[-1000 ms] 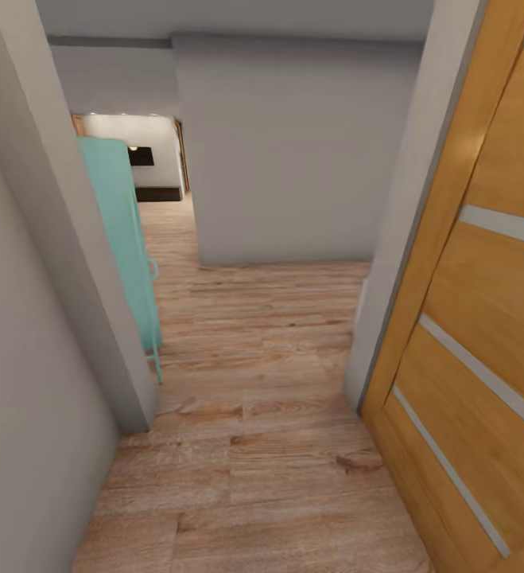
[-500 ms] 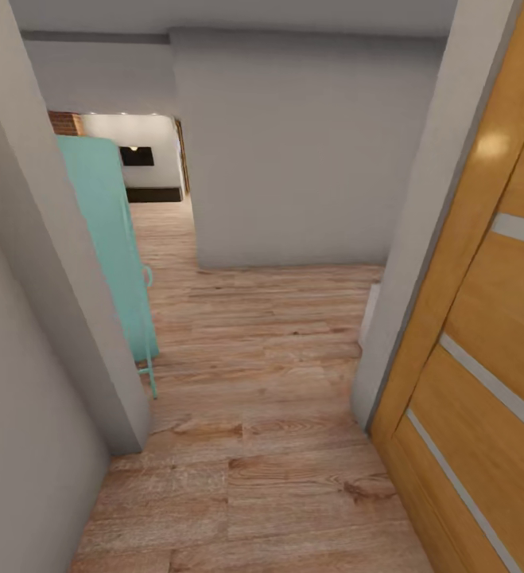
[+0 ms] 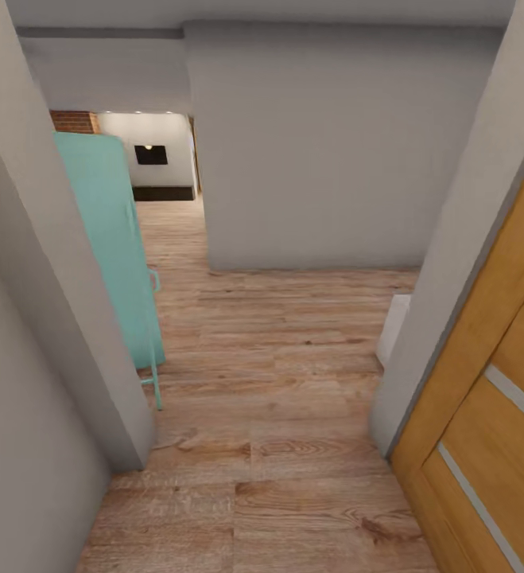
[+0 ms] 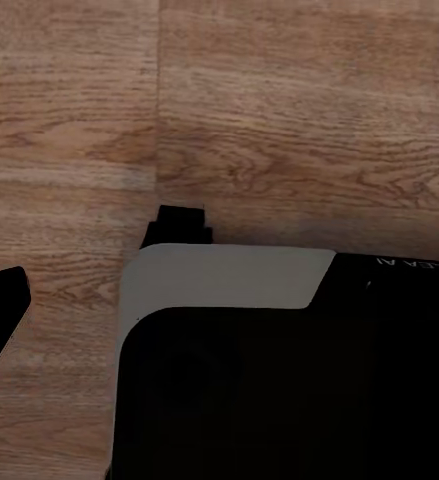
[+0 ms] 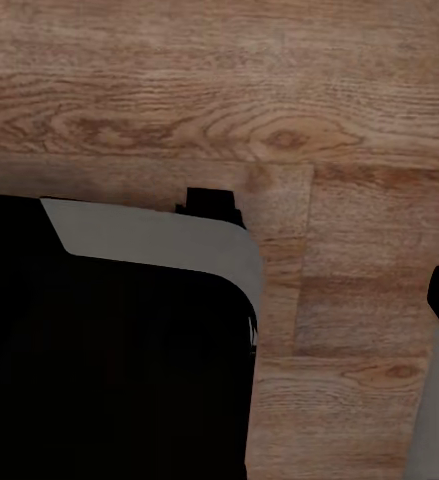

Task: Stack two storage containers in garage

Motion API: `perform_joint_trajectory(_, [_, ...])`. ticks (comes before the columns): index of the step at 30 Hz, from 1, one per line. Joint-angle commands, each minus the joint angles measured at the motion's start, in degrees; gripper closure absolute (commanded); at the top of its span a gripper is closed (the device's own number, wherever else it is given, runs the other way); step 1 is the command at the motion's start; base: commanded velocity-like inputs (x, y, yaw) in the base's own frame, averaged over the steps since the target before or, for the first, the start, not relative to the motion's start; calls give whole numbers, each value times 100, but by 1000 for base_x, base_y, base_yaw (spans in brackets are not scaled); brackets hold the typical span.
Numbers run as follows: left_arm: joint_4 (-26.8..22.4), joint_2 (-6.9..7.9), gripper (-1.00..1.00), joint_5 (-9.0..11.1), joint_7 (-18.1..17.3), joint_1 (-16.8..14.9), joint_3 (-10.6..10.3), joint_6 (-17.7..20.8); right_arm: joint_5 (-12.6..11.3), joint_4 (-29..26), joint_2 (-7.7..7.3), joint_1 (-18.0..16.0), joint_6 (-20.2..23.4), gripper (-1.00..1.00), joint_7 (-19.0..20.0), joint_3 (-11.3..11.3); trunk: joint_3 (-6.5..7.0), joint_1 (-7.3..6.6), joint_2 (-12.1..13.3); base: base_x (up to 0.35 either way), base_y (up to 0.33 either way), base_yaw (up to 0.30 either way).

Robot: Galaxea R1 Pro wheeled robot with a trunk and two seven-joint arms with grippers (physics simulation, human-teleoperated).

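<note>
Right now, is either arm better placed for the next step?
Neither, left or right: both wrist views look down at the plank floor beside the robot's dark body; the step ahead is likely driving.

Light wood-plank floor, grey walls, a turquoise panel, and an orange-brown door with pale stripes

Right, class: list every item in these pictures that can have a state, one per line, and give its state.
wooden door: swung open, standing at the right of the passage.
teal board: upright at the left, its leg frame folded as far as can be seen.
ceiling lights: lit in the far room.
wood-plank floor: bare along the corridor.
robot base: standing on the planks.
</note>
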Motion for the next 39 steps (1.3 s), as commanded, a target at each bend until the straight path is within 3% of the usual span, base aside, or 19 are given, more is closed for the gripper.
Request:
perform_joint_trajectory(1, [-3, 1, -100, 59, -24, -3, -5, 25, -51, 19, 5, -6, -30, -100, -4, 48, -5, 3, -2, 320, 0, 2])
perform_joint_trajectory(39, [-2, 3, -100, 59, -24, -3, -6, 25, -44, 19, -2, -4, -30, -100, -4, 48, -5, 3, -2, 320, 0, 0])
